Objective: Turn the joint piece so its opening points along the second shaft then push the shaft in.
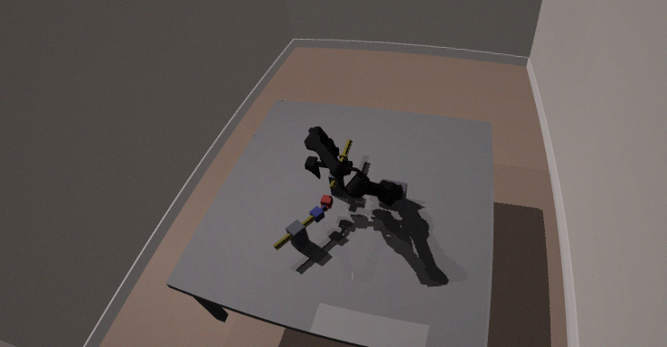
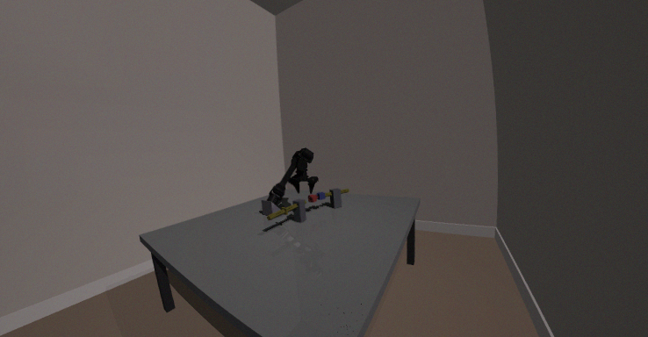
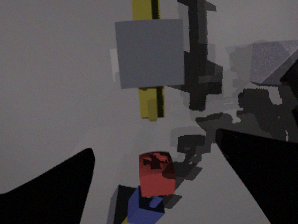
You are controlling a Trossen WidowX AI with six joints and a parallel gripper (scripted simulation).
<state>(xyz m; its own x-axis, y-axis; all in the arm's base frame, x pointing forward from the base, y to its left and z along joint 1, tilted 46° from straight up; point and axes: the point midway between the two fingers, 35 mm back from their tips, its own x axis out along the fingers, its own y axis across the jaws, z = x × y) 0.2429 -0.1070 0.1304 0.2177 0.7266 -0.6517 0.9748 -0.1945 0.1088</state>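
The red joint piece [image 1: 326, 200] [image 2: 313, 197] [image 3: 157, 175] hangs on the blue piece [image 1: 316, 212] [image 2: 320, 195] [image 3: 145, 212] at the end of the fixed yellow shaft [image 1: 282, 240] [image 2: 345, 191]. In the wrist view its dark opening faces roughly toward the end of the second yellow shaft [image 1: 346, 147] [image 2: 277, 213] [image 3: 150, 102], with a gap between them. Exact alignment is hard to tell. The second shaft runs through its grey block [image 2: 299, 211] [image 3: 150, 52], mostly hidden by the arm in the top view. My gripper [image 2: 304, 192] [image 3: 156, 145] is open and empty, above the red piece.
The fixed shaft's grey block [image 1: 295, 228] [image 2: 335, 198] stands on the grey table [image 1: 448, 157] [image 2: 218, 261]. The arm's grey base [image 2: 266, 207] stands beside the second shaft. A small crosspiece [image 2: 284, 210] sticks out from the second shaft's outer part.
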